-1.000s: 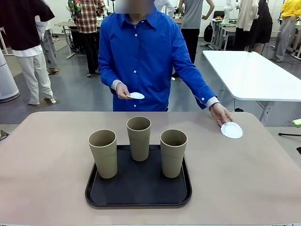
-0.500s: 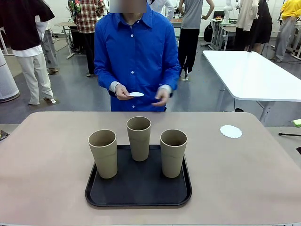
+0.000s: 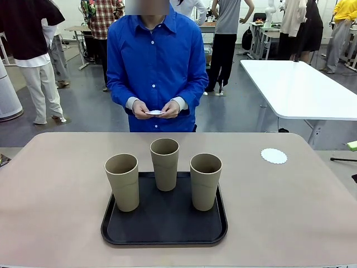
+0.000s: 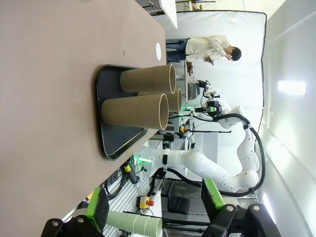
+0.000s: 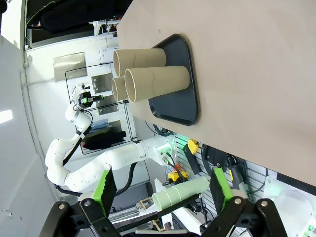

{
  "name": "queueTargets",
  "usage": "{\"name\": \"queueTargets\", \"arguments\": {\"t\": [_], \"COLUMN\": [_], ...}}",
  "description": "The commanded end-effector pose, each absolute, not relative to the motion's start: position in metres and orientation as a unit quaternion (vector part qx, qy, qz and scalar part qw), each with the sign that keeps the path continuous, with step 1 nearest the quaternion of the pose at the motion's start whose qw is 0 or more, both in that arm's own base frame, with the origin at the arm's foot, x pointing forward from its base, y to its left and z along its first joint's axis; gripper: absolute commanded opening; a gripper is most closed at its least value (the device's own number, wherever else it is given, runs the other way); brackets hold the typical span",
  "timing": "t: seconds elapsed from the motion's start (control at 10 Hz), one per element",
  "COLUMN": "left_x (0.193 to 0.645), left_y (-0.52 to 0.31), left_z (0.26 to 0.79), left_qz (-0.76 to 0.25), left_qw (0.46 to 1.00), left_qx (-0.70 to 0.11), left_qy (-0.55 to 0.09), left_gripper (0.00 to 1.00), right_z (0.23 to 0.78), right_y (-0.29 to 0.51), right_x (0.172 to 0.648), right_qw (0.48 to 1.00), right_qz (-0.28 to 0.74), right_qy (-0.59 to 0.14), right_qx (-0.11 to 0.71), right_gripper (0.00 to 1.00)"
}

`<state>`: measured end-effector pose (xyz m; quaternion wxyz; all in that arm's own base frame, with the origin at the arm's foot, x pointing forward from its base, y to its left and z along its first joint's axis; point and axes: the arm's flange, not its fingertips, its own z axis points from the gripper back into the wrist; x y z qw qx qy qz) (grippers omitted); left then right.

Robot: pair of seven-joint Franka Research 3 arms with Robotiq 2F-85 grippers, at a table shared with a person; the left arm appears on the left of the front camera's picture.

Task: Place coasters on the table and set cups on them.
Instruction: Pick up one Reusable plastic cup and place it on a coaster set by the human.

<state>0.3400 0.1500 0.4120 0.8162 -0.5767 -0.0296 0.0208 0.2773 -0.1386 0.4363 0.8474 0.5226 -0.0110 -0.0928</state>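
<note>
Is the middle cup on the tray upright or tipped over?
Upright. The middle cup stands on its base on the black tray, with its open rim facing up.

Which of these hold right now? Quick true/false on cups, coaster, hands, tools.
1. All three cups stand on the black tray. True.
2. One coaster lies on the table. True.
3. A cup sits on that coaster. False: it is bare.
4. The person's hands rest on the table. False: they are raised at the waist, holding something white.
5. The left tool and right tool are shut. False: both are open.
</note>
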Motion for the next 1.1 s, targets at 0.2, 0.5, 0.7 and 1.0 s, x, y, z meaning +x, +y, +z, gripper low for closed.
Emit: {"name": "queueTargets", "arguments": {"t": [0.2,0.5,0.7,1.0], "left_x": [0.3392,0.3392,0.3392,0.3392], "left_y": [0.1509,0.1509,0.1509,0.1509], "left_z": [0.4127,0.4127,0.4127,0.4127], "left_qz": [0.019,0.019,0.019,0.019], "left_qw": [0.814,0.814,0.814,0.814], "left_qx": [-0.580,-0.580,-0.580,-0.580], "left_qy": [-0.030,-0.030,-0.030,-0.030], "left_gripper": [1.00,1.00,1.00,1.00], "right_z": [0.4354,0.4354,0.4354,0.4354], "right_y": [-0.1390,-0.1390,-0.1390,-0.1390], "right_x": [0.2775,0.2775,0.2775,0.2775], "right_qw": [0.844,0.844,0.844,0.844], "right_qz": [-0.093,-0.093,-0.093,-0.093], "right_qy": [-0.009,-0.009,-0.009,-0.009], "right_qx": [0.528,0.528,0.528,0.528], "right_gripper": [1.00,1.00,1.00,1.00]}}
